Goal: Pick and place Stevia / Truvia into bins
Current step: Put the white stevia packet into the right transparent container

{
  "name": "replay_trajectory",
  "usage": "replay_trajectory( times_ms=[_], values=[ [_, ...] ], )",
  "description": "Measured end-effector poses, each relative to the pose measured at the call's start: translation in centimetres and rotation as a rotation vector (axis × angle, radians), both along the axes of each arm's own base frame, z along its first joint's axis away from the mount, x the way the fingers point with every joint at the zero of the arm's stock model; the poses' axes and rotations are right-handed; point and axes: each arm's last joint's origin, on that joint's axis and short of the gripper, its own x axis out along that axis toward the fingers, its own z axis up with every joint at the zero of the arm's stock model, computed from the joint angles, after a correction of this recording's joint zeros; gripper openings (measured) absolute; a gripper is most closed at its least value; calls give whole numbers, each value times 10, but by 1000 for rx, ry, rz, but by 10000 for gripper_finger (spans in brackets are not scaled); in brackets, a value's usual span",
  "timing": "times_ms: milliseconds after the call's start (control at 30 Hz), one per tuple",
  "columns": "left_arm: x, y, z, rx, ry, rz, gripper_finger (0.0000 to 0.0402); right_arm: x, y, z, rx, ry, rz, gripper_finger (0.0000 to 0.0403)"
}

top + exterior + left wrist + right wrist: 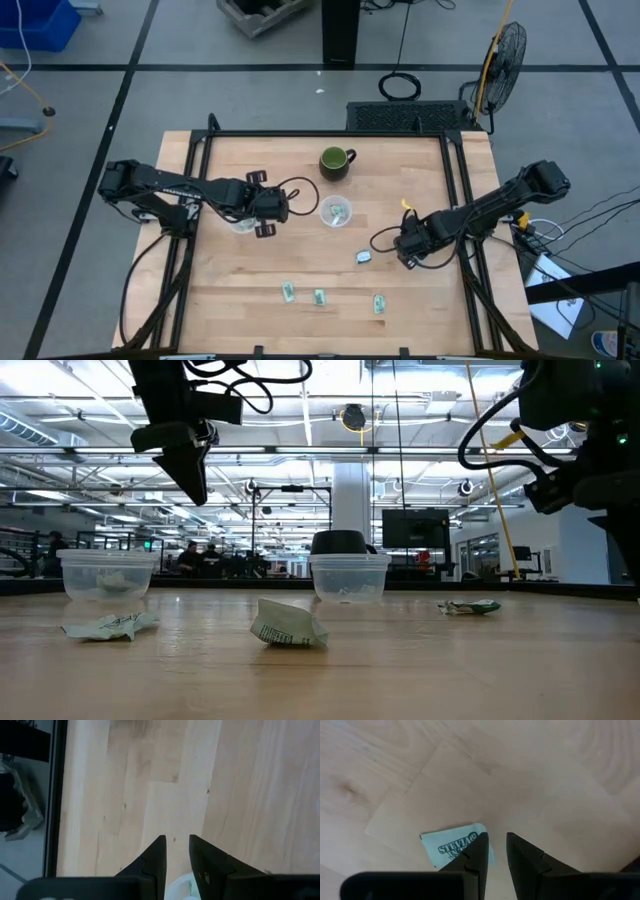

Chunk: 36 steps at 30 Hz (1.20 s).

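Several pale green and white Stevia sachets lie flat on the wooden table: one [364,257] just left of my right gripper [400,248], and three in a row near the near edge [287,292], [320,297], [380,303]. In the right wrist view the nearest sachet [455,847] lies under my right gripper [497,845], whose fingers stand a narrow gap apart, clear of it. Two clear cups stand upright: one [335,212] with sachets inside, and one [241,224] below my left gripper [265,207]. My left gripper [177,847] hangs above that cup's rim [179,885], narrowly open and empty.
A dark green mug [336,160] stands behind the middle cup, toward the far edge. A black frame rail [330,133] borders the table. In the low view, the sachets [110,625], [288,625], [468,606] lie in front of the two cups [107,575], [348,575].
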Motion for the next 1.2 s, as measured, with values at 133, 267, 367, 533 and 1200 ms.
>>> replay_trajectory(
  times_ms=[133, 267, 367, 533, 1200],
  values=[
    [1, 0, 0, 0, -9, -1, 90, -1, 0, -3, 18, -1, -3, 64],
    [1, 0, 0, 1, -9, -1, 90, 1, 1, -5, 28, -29, -2, 64],
    [1, 0, 0, 1, -10, -1, 90, 2, 1, -9, 40, -61, -2, 64],
    [1, 0, 0, 2, -11, 0, 90, -1, 1, -21, 81, -84, 3, 63],
    [5, 3, 2, 28, -26, -59, 90, 43, 1, 5, -23, -479, 248, 1]
  ],
)
